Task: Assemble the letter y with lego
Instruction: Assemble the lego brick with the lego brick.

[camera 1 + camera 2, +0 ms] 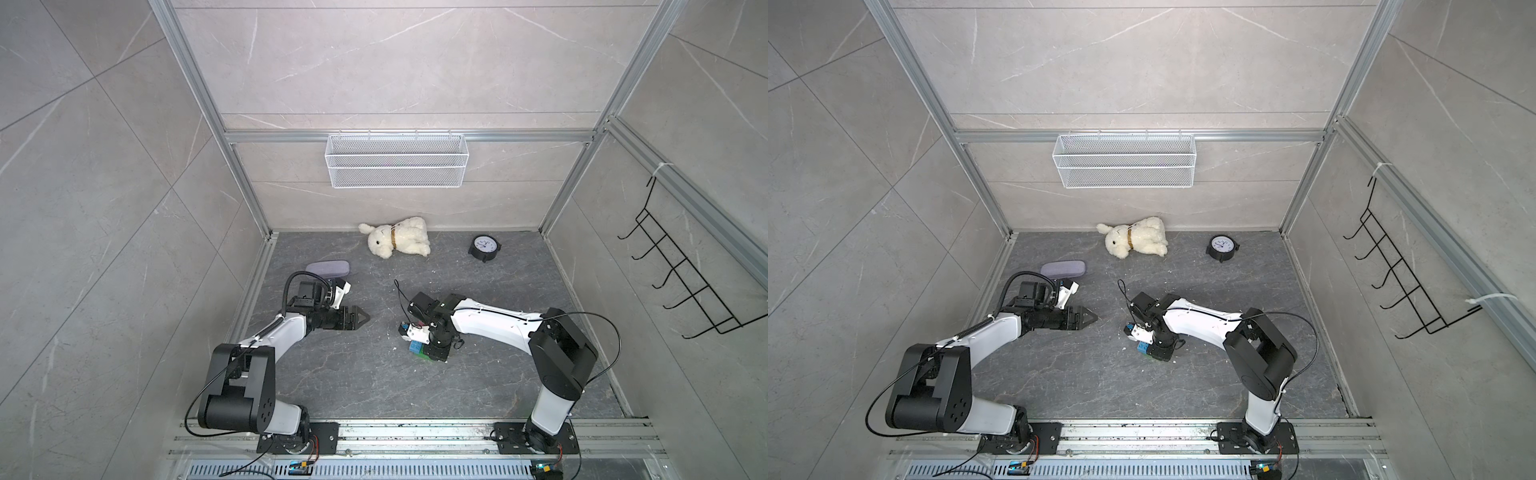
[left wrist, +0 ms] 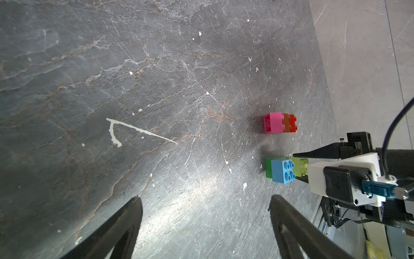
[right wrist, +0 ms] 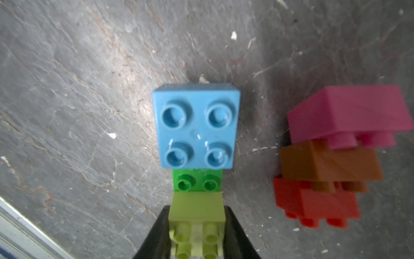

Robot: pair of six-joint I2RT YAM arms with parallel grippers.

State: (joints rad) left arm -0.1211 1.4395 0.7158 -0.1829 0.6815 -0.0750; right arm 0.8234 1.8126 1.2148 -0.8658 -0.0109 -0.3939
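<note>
In the right wrist view a blue brick [image 3: 196, 125] and a yellow-green brick [image 3: 197, 207] sit on a longer green bar [image 3: 197, 181]. My right gripper [image 3: 196, 210] is shut on the yellow-green brick. Beside them a pink [image 3: 349, 112], orange [image 3: 329, 163] and red [image 3: 313, 201] stack lies on its side, apart from the green bar. In both top views the blue brick [image 1: 414, 346] [image 1: 1144, 347] peeks out under the right wrist. My left gripper [image 1: 361, 319] [image 2: 205, 201] hangs open and empty to the left, with the pink-orange-red stack [image 2: 280, 123] ahead of it.
A white plush rabbit [image 1: 397, 237] and a black clock [image 1: 484, 247] lie by the back wall. A purple case [image 1: 328, 267] rests behind the left arm. A wire basket [image 1: 397, 160] hangs on the back wall, a black hook rack [image 1: 681, 282] on the right wall.
</note>
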